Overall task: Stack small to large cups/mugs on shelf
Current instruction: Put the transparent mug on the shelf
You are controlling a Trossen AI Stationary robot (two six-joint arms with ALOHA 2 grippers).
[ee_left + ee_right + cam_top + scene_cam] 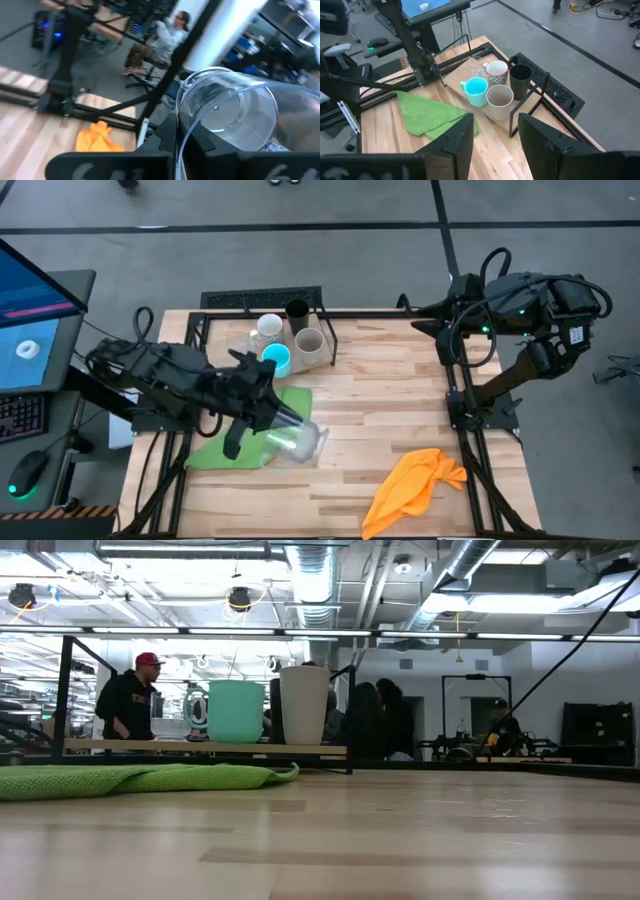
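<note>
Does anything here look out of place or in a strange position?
Yes. One clear glass is not on the shelf with the other cups. The left gripper holds it tipped on its side above the green cloth. The orange cloth lies crumpled near the table's edge.

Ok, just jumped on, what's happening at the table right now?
The left gripper holds a clear glass on its side above the green cloth. On the shelf stand a blue mug, a white mug, a beige cup, a black cup and another glass. The right gripper waits open, off to the side.
</note>
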